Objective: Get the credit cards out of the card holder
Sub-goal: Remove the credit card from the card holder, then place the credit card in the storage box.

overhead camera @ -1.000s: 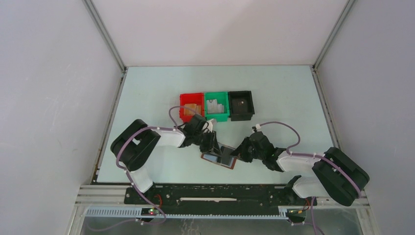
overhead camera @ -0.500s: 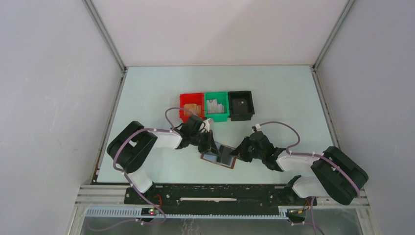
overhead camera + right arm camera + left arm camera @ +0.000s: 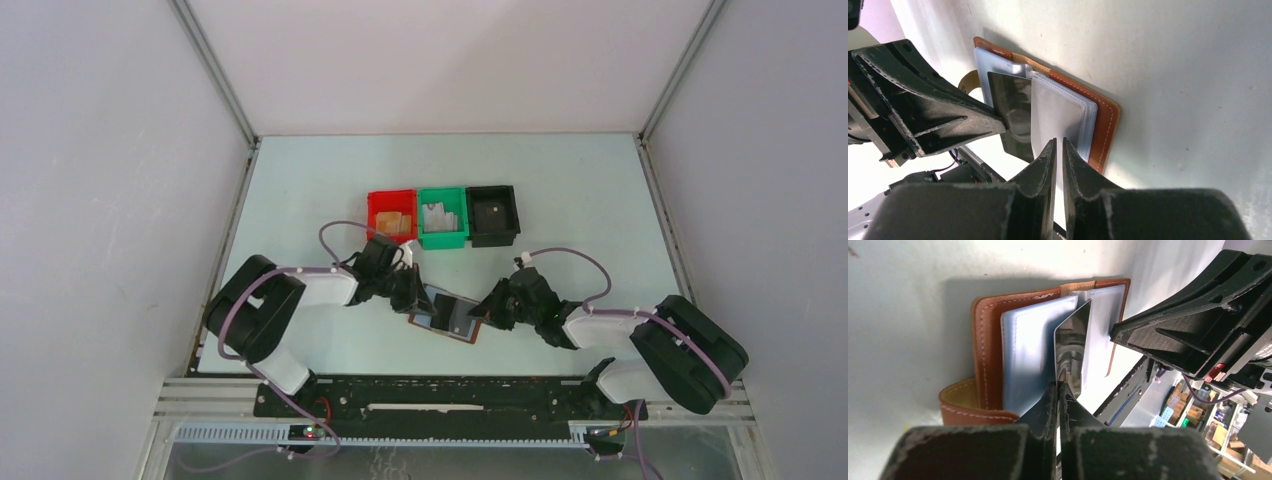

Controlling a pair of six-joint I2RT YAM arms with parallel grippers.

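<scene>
Left claw (image 3: 1058,388) clamped on credit card (image 3: 1071,347), pulled further toward frame left than a second ago. Card tilts over open card holder (image 3: 452,320), lower centre of desk (image 3: 560,190). Right claw (image 3: 1059,150) pinched together on holder's edge.

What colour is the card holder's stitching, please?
White stitching on the brown card holder; left wrist view shows it best.
</scene>
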